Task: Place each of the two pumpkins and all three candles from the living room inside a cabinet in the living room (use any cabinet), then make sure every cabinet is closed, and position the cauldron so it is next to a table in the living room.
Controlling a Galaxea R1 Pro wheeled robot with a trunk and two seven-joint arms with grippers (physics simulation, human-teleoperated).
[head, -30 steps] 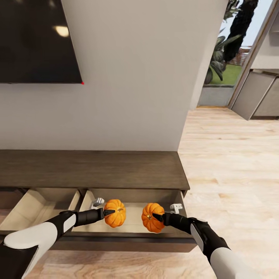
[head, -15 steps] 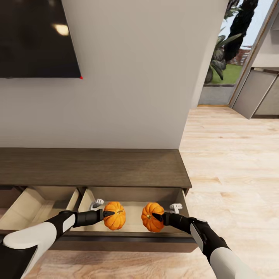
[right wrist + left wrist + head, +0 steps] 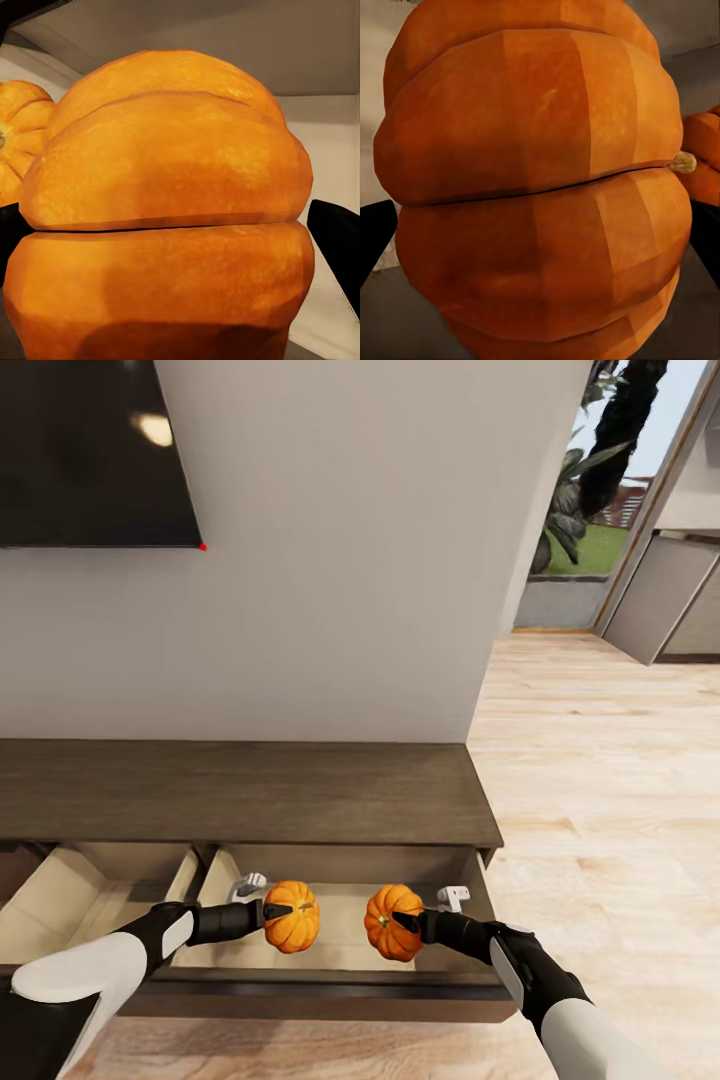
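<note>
Your left gripper is clenched on a small bright-orange ribbed pumpkin, and your right gripper is clenched on a second orange ribbed pumpkin; in the head view both sit at about 6 o'clock, side by side but apart, over the open right-hand drawer of the long, low dark-brown wood cabinet. You cannot tell whether either pumpkin touches the drawer floor. Each black fingertip overlaps the near face of its pumpkin, and the far fingers are mostly hidden behind the fruit. In the left wrist view the left-held pumpkin crowds the frame, its tan stem poking out at one edge, with a sliver of the other pumpkin beyond; dark finger edges show at both sides. In the right wrist view the right-held pumpkin hides most of the pale drawer interior, the neighbouring pumpkin being cut off at the frame edge. A second open drawer at 8 o'clock is cut off by the frame edge and your left arm. A dark wall-mounted screen hangs at 11 o'clock; light wood flooring runs to 3 o'clock, with grey kitchen units and garden greenery at 1 to 2 o'clock.
</note>
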